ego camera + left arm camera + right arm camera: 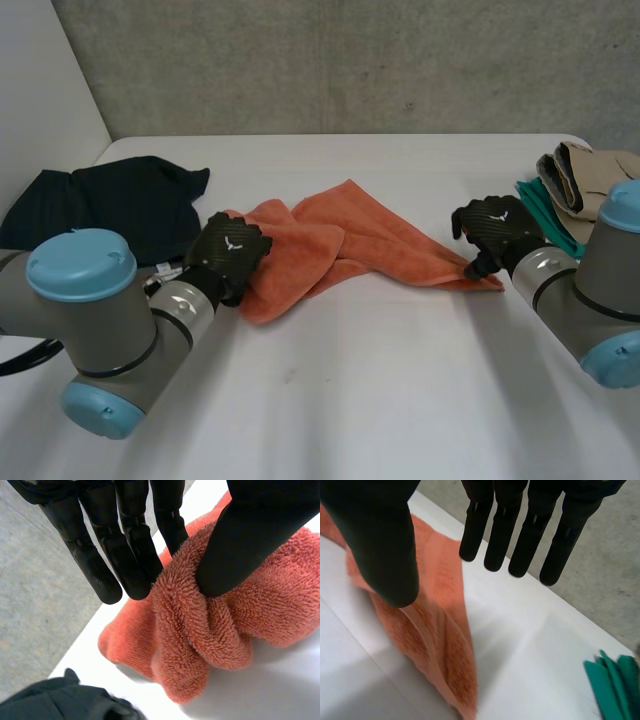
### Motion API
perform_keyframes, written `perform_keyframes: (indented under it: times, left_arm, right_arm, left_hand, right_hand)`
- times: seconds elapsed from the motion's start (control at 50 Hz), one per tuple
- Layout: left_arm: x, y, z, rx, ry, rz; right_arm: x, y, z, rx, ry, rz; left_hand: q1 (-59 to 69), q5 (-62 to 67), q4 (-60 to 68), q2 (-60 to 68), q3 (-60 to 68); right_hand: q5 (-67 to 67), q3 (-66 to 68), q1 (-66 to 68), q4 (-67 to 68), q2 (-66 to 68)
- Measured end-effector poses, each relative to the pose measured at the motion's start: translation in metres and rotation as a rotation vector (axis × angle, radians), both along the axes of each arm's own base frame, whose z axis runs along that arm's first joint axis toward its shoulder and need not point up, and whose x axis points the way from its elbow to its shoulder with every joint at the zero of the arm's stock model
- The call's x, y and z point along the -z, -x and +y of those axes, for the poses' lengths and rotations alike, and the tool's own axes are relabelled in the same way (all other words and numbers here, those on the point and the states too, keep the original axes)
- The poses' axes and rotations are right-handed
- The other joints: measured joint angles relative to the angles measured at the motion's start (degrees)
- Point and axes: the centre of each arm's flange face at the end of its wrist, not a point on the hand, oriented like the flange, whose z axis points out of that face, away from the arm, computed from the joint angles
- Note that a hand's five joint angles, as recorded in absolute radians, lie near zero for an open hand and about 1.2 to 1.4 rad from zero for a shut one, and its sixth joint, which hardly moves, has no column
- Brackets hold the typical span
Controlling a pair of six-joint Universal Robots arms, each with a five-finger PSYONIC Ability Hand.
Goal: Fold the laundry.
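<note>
While left hand pinches towel, right hand holds fingers straight.

Left robot hand pinched, right spread

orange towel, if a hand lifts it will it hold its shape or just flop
Probably floppy: the orange towel lies in soft folds and bunches between the left hand's thumb and fingers. Its fuzzy pile looks grippy, so slipping seems unlikely. Lifted by one end, the rest would likely sag.
</note>
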Motion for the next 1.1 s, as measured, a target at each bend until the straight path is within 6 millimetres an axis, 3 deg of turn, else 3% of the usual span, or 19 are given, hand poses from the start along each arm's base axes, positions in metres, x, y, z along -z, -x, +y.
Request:
perform_keyframes:
  times: [0.2, 0.26, 0.28, 0.3, 0.42, 0.5, 0.54, 0.56, 0.64, 0.72, 0.78, 0.84, 0.86, 0.9, 0.92, 0.96, 1.02, 1.04, 1.1]
  left_arm:
    - [-0.017, 0.0, 0.002, 0.007, 0.037, 0.019]
    - [-0.027, -0.001, 0.007, 0.007, 0.026, 0.031]
    - [-0.028, -0.001, 0.007, 0.007, 0.023, 0.031]
    - [-0.032, -0.002, 0.011, 0.007, 0.011, 0.033]
    - [-0.044, -0.005, 0.02, 0.006, -0.031, 0.04]
    - [-0.054, -0.007, 0.023, -0.001, -0.046, 0.058]
    - [-0.065, -0.007, 0.021, -0.008, -0.04, 0.087]
    - [-0.069, -0.007, 0.019, -0.01, -0.035, 0.101]
    - [-0.093, -0.006, 0.01, -0.013, -0.003, 0.178]
    - [-0.109, 0.001, 0.001, 0.003, 0.021, 0.23]
    - [-0.117, 0.012, -0.013, 0.036, 0.03, 0.259]
    - [-0.114, 0.028, -0.028, 0.07, 0.01, 0.253]
    - [-0.113, 0.029, -0.029, 0.072, 0.007, 0.251]
    - [-0.101, 0.042, -0.039, 0.092, -0.034, 0.221]
    - [-0.099, 0.044, -0.039, 0.094, -0.039, 0.217]
    - [-0.084, 0.055, -0.044, 0.107, -0.087, 0.179]
    - [-0.073, 0.061, -0.045, 0.114, -0.12, 0.152]
    - [-0.056, 0.069, -0.044, 0.122, -0.169, 0.109]
    - [-0.037, 0.076, -0.042, 0.125, -0.224, 0.06]
  right_arm:
    - [-0.008, -0.006, 0.008, -0.031, -0.132, -0.043]
    - [-0.006, -0.009, 0.013, -0.027, -0.221, -0.02]
    - [-0.005, -0.01, 0.013, -0.025, -0.224, -0.018]
    - [-0.003, -0.011, 0.011, -0.016, -0.226, -0.01]
    - [0.01, -0.014, -0.001, 0.023, -0.184, 0.006]
    - [0.018, -0.017, -0.011, 0.05, -0.146, 0.011]
    - [0.021, -0.019, -0.016, 0.064, -0.124, 0.01]
    - [0.021, -0.019, -0.018, 0.068, -0.117, 0.009]
    - [0.013, -0.021, -0.023, 0.079, -0.081, -0.007]
    - [-0.009, -0.025, -0.02, 0.07, -0.028, -0.036]
    - [-0.052, -0.03, -0.008, 0.039, 0.068, -0.081]
    - [-0.108, -0.034, 0.012, -0.012, 0.193, -0.138]
    - [-0.112, -0.034, 0.014, -0.017, 0.204, -0.143]
    - [-0.155, -0.036, 0.033, -0.062, 0.303, -0.192]
    - [-0.16, -0.036, 0.035, -0.066, 0.313, -0.197]
    - [-0.191, -0.035, 0.05, -0.099, 0.386, -0.239]
    - [-0.21, -0.034, 0.059, -0.115, 0.428, -0.267]
    - [-0.229, -0.034, 0.068, -0.134, 0.47, -0.299]
    - [-0.247, -0.034, 0.075, -0.146, 0.504, -0.325]
  left_hand:
    - [0.0, 0.0, 0.0, 0.0, 0.0]
    - [-18.1, -15.8, -18.7, -19.6, -18.1]
    - [-18.1, -15.8, -18.7, -19.6, -18.1]
    - [-40.1, -36.3, -39.0, -38.6, -38.2]
    - [-46.9, -48.4, -50.5, -49.9, -49.5]
    - [-49.5, -50.6, -52.5, -52.0, -51.7]
    - [-52.3, -53.2, -55.5, -54.9, -54.6]
    - [-53.6, -53.3, -56.7, -55.9, -55.4]
    - [-54.1, -53.3, -57.1, -56.5, -55.8]
    - [-54.1, -53.3, -57.1, -56.5, -55.8]
    - [-54.1, -53.3, -57.1, -56.5, -55.8]
    - [-54.1, -53.3, -57.1, -56.5, -55.8]
    - [-54.1, -53.3, -57.1, -56.5, -55.8]
    - [-54.1, -53.3, -57.1, -56.5, -55.8]
    - [-54.1, -53.3, -57.1, -56.5, -55.8]
    - [-54.1, -53.3, -57.1, -56.5, -55.8]
    - [-53.9, -53.2, -57.0, -56.3, -55.7]
    - [-53.2, -52.9, -56.1, -55.8, -55.3]
    - [-47.7, -48.5, -51.1, -50.3, -50.2]
  right_hand:
    - [-10.8, -10.2, -9.9, -9.8, -10.3]
    - [-13.0, -11.8, -11.7, -12.1, -12.1]
    - [-13.0, -11.8, -11.7, -12.1, -12.1]
    - [-13.0, -11.8, -11.7, -12.1, -12.1]
    - [-10.0, -11.5, -11.1, -11.1, -11.0]
    - [-0.6, -1.8, -0.9, -1.7, -1.2]
    - [18.5, 18.6, 19.3, 17.8, 19.7]
    - [23.5, 22.7, 23.3, 22.8, 23.9]
    - [27.9, 28.0, 25.8, 28.6, 28.1]
    - [27.9, 28.0, 25.8, 28.7, 28.1]
    - [27.9, 28.0, 25.8, 28.7, 28.1]
    - [27.9, 28.0, 25.8, 28.7, 28.1]
    - [27.9, 28.0, 25.8, 28.7, 28.1]
    - [28.3, 28.0, 25.8, 28.7, 28.1]
    - [28.4, 28.0, 25.8, 28.7, 28.1]
    - [28.5, 28.0, 25.8, 28.7, 28.1]
    - [28.5, 28.0, 25.8, 28.7, 28.1]
    - [28.5, 28.0, 25.8, 28.7, 28.1]
    - [28.5, 28.0, 25.8, 28.8, 28.1]
